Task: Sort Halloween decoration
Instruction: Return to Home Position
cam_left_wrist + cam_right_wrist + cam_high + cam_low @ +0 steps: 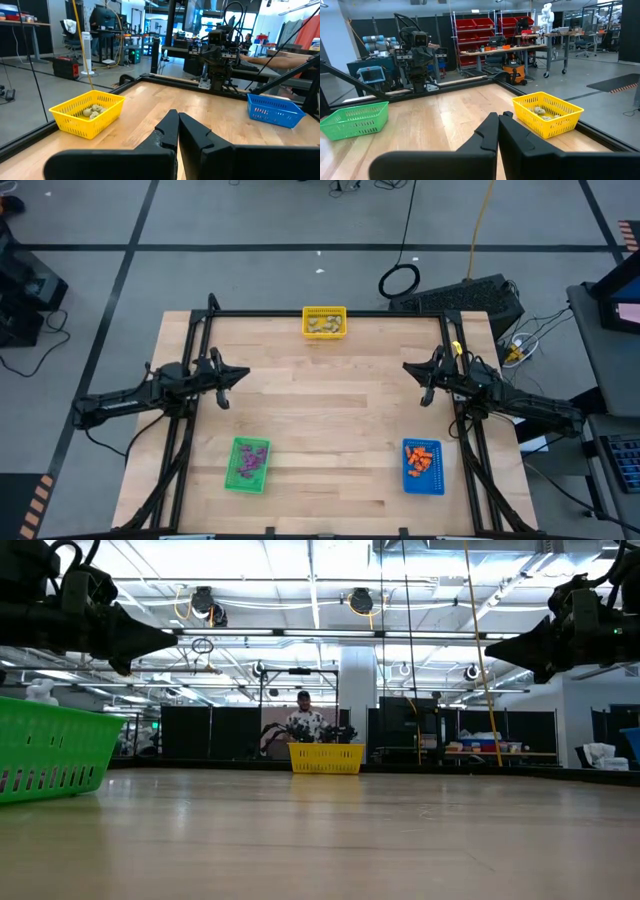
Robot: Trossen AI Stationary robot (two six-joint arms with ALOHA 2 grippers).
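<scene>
The left end effector (178, 117) hangs above the left side of the wooden tabletop (320, 410), raised clear of the wood, its two dark fingers pressed together and holding nothing. The right end effector (499, 118) hangs above the right side at about the same height, facing the left one, fingers likewise together and gripping nothing. The Halloween decoration lies sorted by colour: grey-tan trinkets (325, 326) in the yellow bin (325, 310) at the middle of the far edge, purple trinkets (250, 460) in the green bin (236, 482) near the front on the left arm's side, and orange trinkets (421, 460) in the blue bin (424, 488) near the front on the right arm's side.
</scene>
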